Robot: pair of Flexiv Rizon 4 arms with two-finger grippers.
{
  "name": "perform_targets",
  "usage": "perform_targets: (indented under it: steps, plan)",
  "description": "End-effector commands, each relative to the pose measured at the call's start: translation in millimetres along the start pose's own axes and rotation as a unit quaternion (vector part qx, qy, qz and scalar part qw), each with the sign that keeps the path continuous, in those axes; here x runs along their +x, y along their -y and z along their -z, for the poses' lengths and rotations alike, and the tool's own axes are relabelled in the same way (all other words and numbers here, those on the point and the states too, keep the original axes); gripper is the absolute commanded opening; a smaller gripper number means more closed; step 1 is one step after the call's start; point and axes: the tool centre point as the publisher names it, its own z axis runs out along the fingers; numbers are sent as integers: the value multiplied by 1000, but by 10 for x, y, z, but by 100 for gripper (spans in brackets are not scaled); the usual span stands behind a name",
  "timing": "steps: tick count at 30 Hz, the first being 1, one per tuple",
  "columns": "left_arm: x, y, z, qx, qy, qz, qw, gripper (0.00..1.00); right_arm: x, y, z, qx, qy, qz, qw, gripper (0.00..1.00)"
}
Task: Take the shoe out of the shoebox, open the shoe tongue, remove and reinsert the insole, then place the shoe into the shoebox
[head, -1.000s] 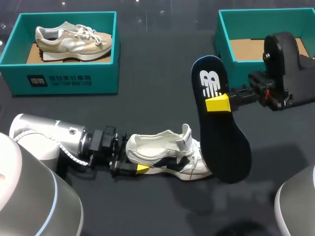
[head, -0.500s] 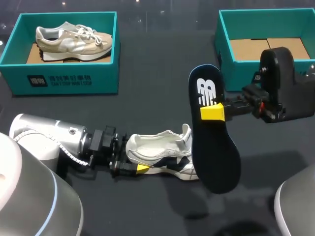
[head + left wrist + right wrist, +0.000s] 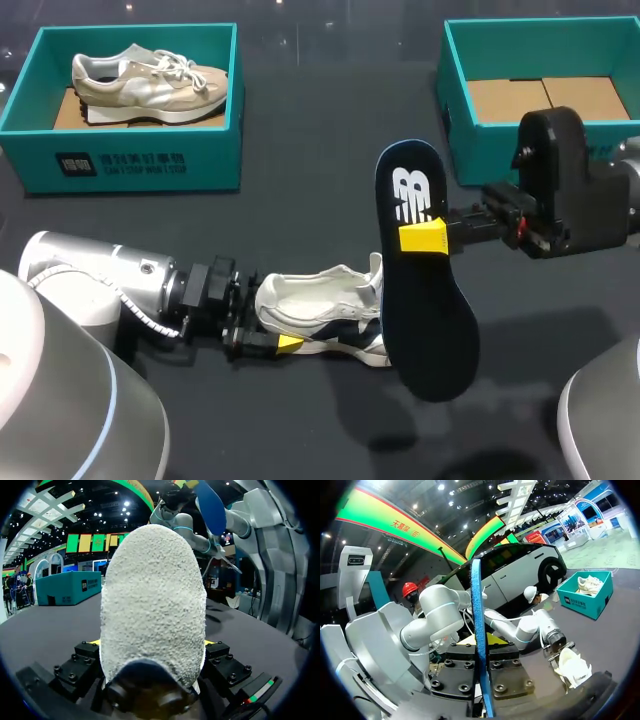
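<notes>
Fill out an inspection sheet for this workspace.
Surface: dark tabletop, no spills seen.
Job's things: white and navy sneaker on the table; dark navy insole held in the air near its heel end; teal cardboard shoebox at right, empty.
Clutter: second teal shoebox at far left, beige sneaker inside.
Grippers: left gripper shut on the sneaker's heel; right gripper shut on the insole.
Cables: white coiled cable along the left arm's wrist.
Surroundings: exhibition hall, with people in hard hats and a parked car nearby.

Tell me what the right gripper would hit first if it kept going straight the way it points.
Besides the insole held in its jaws, the right gripper points toward the left arm; the white shoe lies lower, to one side. Depth is unclear.
</notes>
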Motion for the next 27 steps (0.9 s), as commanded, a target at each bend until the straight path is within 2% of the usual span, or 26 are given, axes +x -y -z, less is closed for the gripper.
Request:
perform_targets:
  steps: [1,8,14,16,22,23,27]
  plan:
    - [17,26,50,-4,8,2,1000,100,69,73,12,-10,7,0,1000,0]
    - [7,24,179,-21,18,-1,1000,100,69,73,12,-10,7,0,1000,0]
    - [34,71,323,-53,14,-10,998,100,69,73,12,-10,7,0,1000,0]
    - [41,86,365,-75,12,-10,997,100,69,73,12,-10,7,0,1000,0]
    - [46,140,529,-202,17,2,979,100,69,73,12,-10,7,0,1000,0]
    - [68,173,576,-214,12,-13,977,100,69,73,12,-10,7,0,1000,0]
    - [68,173,576,-214,12,-13,977,100,69,73,12,-10,7,0,1000,0]
